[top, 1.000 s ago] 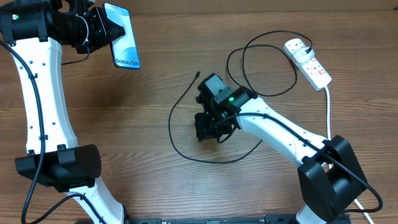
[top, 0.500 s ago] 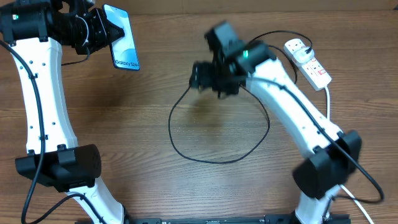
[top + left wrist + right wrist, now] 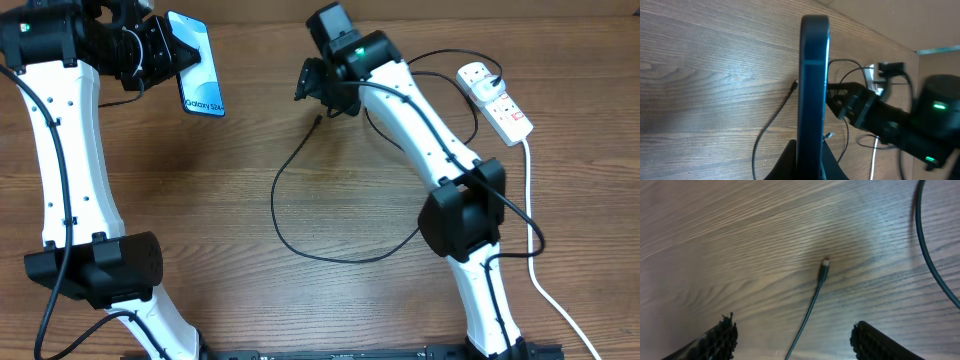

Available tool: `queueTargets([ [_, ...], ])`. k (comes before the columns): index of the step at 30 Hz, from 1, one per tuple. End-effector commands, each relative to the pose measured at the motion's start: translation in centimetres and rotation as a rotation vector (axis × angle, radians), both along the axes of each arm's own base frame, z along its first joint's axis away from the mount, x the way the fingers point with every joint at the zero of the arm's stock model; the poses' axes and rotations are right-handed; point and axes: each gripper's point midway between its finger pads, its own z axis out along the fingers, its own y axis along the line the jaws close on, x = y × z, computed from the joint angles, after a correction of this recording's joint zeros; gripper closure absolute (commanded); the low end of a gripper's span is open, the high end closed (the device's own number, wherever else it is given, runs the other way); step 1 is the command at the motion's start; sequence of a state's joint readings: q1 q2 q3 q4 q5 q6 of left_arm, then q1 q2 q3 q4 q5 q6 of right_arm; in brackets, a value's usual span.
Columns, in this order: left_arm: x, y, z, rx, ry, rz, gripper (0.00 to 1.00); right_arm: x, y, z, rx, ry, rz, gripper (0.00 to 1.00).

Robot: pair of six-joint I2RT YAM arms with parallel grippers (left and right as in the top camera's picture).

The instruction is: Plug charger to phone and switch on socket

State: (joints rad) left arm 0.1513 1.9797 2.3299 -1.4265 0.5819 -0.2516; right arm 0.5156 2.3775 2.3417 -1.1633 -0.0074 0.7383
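The whole overhead view is filled by a wooden bench [image 3: 200, 200] of warm brown tone, its grain seen running along the width of the picture, with a slightly darker patch left of centre. A thin pale strip, which cannot be identified, is seen along the top right edge beyond the bench. Soft, even light is cast on the surface, a dull sheen is seen in the right wrist view, a pale wall is seen beyond the bench in the left wrist view, and no floor or windows are shown.
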Motion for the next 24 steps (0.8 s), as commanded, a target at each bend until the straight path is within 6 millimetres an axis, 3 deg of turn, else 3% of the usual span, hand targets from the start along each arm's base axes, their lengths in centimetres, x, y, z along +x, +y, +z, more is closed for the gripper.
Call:
queueTargets([
  [1,-0.2,-0.3,0.5,0.0,-0.018,-0.024,0.96,0.3,0.4,-2.9,-0.048,0.014,-0.16,0.34],
  [7,-0.4,-0.4,0.4,-0.002,-0.01,-0.024,0.96,-0.8,1.5,-8.4,-0.118,0.081,-0.169,0.35],
  [11,-0.4,-0.4,0.4,-0.002,-0.009,-0.024,0.96,-1.1,1.2,-10.9,-0.148,0.117,-0.175,0.36],
  [19,-0.3,-0.4,0.4,-0.001,-0.01,-0.024,0.96,-1.1,-0.7,-12.0,-0.211,0.132,-0.203,0.38],
  [24,-0.3,-0.3,0.4,0.001,-0.01,-0.022,0.96,-1.9,-2.3,-12.5,-0.255,0.176,-0.215,0.46],
])
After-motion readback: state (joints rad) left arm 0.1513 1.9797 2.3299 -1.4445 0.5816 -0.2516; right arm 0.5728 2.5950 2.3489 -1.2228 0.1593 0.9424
